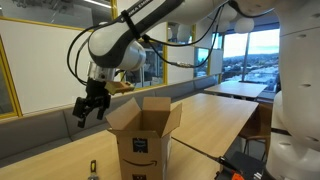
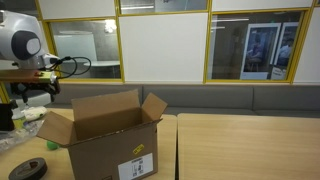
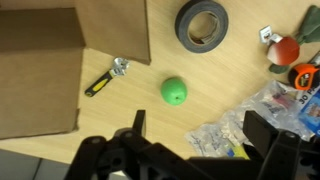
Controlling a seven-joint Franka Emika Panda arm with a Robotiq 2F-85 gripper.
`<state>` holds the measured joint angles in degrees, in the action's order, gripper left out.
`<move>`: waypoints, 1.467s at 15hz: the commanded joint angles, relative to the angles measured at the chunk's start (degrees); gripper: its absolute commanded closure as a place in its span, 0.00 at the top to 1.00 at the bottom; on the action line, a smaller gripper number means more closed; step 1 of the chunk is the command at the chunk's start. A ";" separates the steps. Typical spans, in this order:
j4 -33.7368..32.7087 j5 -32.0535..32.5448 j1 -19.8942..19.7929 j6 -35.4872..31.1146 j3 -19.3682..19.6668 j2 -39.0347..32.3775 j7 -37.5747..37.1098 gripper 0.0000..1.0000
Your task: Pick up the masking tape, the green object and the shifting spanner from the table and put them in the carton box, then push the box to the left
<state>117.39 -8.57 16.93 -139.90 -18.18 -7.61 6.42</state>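
In the wrist view the masking tape (image 3: 202, 24), a dark grey roll, lies flat at the top. The green object (image 3: 174, 91), a small ball, sits on the table (image 3: 150, 115) below it. The shifting spanner (image 3: 107, 77), with a yellow-black handle, lies next to the carton box (image 3: 40, 70), whose flaps fill the upper left. My gripper (image 3: 200, 130) hangs open above them with nothing between its fingers. In both exterior views the gripper (image 1: 92, 108) (image 2: 33, 93) hovers beside the open carton box (image 1: 143, 130) (image 2: 105, 135). The tape (image 2: 28, 169) lies beside the box.
Crinkled clear plastic bags (image 3: 255, 115) lie under my right finger. A red-and-white item (image 3: 287, 48) and an orange tool (image 3: 303, 75) lie at the right edge. A grey bench (image 2: 240, 98) and windows run behind the table (image 2: 240, 140).
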 commanded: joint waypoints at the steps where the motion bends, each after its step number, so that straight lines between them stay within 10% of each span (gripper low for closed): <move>1: -3.60 -8.42 -0.16 -2.01 -2.85 -7.34 7.80 1.00; 7: -5.23 -13.17 -0.68 -1.59 -5.83 -17.96 12.50 1.00; 22: -20.30 3.27 8.15 1.95 -2.16 -32.11 0.32 1.00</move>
<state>102.95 -8.25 23.05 -141.30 -21.00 -38.52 8.86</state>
